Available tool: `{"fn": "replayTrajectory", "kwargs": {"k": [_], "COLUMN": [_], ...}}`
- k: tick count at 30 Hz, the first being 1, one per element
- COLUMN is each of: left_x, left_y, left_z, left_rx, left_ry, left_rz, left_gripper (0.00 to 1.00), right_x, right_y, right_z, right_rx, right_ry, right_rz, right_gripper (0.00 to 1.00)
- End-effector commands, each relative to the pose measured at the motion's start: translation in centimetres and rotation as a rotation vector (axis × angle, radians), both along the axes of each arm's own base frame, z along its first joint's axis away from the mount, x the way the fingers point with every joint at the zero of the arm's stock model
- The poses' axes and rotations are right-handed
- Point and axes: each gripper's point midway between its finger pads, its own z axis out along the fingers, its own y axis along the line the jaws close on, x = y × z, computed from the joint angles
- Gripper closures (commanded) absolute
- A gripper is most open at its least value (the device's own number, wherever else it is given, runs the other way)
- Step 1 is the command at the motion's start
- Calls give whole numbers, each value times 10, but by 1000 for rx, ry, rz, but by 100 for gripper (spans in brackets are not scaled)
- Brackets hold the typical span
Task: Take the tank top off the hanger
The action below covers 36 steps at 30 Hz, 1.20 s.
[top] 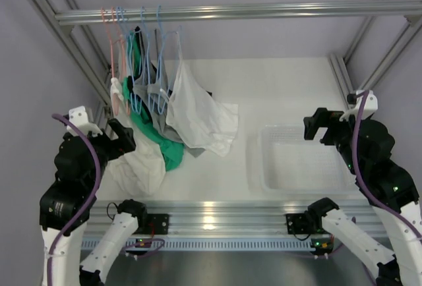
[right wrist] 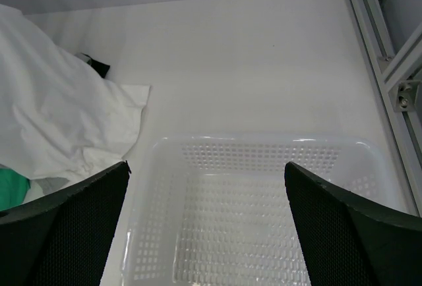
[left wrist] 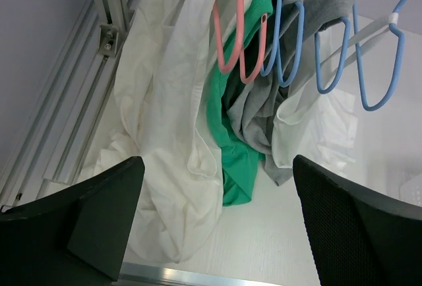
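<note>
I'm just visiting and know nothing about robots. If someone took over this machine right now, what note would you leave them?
Left end effector: open, holding nothing, facing the hanging tops.
Right end effector: open, holding nothing, over the plastic basket.
White, green and grey tops hang on pink and blue hangers from the rail, hems bunched on the table.
Done: nothing visible. Left: grasp one top and pull it off its hanger.
</note>
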Motion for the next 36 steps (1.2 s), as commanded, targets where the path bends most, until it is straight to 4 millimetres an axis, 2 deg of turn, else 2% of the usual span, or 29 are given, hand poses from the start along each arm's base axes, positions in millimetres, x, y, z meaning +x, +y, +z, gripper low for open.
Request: {"fn": "replayTrajectory", "kwargs": {"k": [1,5,10,12,13,14,16,17,19,20,22,23,24,25,26,28,31,32,36], "left_x": [4,11,22,39,38,59,77,98,119,139,153,172,178,185,196,204,219,222,226], "left_y": [1,-8,-19,-33,-37,-48,-57,-61,-68,-74,-86,-93,-93,-96,-99,-102,-104,-98,-108], "left_z": [19,47,98,109,132,130,140,147,150,152,154,145,153,151,142,134,112,108,94], "left_rx": [-27,-51,-64,-66,-70,-64,-49,-43,-22,-19,-14,-10,2,8,13,32,67,82,85], "left_ry": [-46,-84,-159,-150,-195,-153,-149,-141,-127,-117,-114,-85,-104,-96,-72,-53,1,11,44], "left_rz": [20,-16,-73,-134,-160,-197,-232,-232,-252,-262,-317,-335,-339,-347,-351,-358,-352,-324,-351], "left_gripper": [1,1,1,1,1,1,2,6,21,24,32,34,38,51,53,60,60,60,62], "right_x": [3,6,9,9,8,9,9,8,7,6,5,3,2,2,0,-2,-3,-3,-1], "right_y": [5,16,31,36,36,36,36,37,38,38,39,40,41,42,42,44,45,45,49], "right_z": [1,0,-5,-3,-3,-2,-1,-1,-3,-3,-5,-4,-4,-5,-4,-4,-6,-6,-11], "right_rx": [21,49,67,77,77,77,75,79,79,80,76,72,72,69,70,69,66,66,64], "right_ry": [5,5,22,20,19,18,17,14,17,18,19,17,16,16,13,9,9,9,28], "right_rz": [4,46,114,133,137,135,139,146,152,157,166,178,186,196,201,219,225,229,241], "right_gripper": [1,1,1,1,1,1,1,1,0,1,1,1,0,1,1,1,0,1,1]}}
